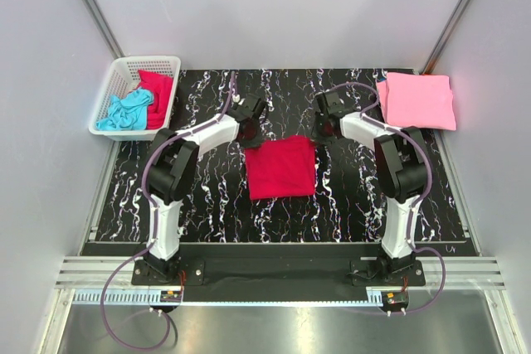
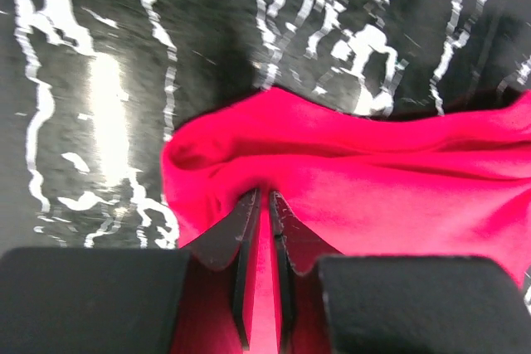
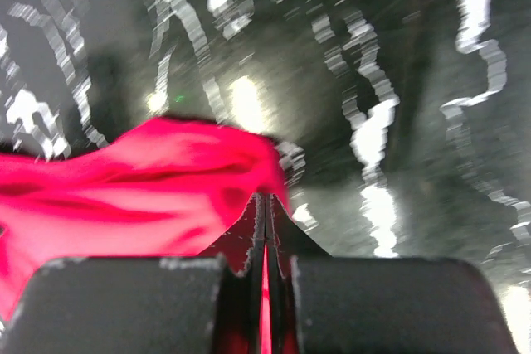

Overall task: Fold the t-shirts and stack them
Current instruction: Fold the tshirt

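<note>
Left gripper (image 2: 264,198) and right gripper (image 3: 265,201) each clench a far corner of the soft crimson red t-shirt (image 1: 280,168) lying mid black marbled table (image 1: 207,205), spaced apart so that edge should fold evenly.

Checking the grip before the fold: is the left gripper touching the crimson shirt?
Touching. Left wrist view shows the left gripper pinching the crimson shirt, fabric squeezed between its jaws.

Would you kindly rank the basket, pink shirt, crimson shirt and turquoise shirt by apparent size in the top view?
1. white basket.
2. pink shirt and crimson shirt: alike, unranked.
3. turquoise shirt, bunched in the basket.
</note>
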`<state>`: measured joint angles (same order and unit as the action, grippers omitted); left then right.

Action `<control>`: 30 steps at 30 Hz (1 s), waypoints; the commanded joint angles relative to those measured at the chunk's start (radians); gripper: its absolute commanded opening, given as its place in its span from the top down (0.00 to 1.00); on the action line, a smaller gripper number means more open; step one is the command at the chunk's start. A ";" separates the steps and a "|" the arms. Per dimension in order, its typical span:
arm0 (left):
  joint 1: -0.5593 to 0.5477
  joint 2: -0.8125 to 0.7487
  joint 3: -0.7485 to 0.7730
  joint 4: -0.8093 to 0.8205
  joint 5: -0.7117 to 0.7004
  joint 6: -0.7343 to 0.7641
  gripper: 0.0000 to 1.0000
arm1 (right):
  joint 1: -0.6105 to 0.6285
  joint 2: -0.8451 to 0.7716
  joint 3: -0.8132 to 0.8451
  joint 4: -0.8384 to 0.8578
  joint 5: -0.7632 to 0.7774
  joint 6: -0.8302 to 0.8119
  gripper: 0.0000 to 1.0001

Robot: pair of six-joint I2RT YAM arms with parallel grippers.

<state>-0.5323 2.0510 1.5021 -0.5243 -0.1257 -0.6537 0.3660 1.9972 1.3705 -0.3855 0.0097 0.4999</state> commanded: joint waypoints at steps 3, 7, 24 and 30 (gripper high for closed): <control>0.018 -0.003 0.023 -0.025 -0.098 0.020 0.85 | -0.053 0.051 0.048 0.022 0.007 -0.011 1.00; 0.029 -0.017 -0.020 -0.031 -0.132 0.005 0.86 | -0.061 0.058 0.055 0.020 0.007 -0.014 1.00; 0.038 -0.386 -0.261 0.198 0.001 0.049 0.82 | -0.088 -0.236 -0.251 0.131 -0.187 -0.032 0.22; 0.037 -0.428 -0.312 0.185 -0.017 0.046 0.81 | -0.102 -0.232 -0.352 0.270 -0.381 -0.015 0.21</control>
<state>-0.4992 1.6478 1.2266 -0.3729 -0.1429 -0.6197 0.2687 1.7821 1.0538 -0.2226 -0.2371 0.4831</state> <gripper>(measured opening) 0.188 0.783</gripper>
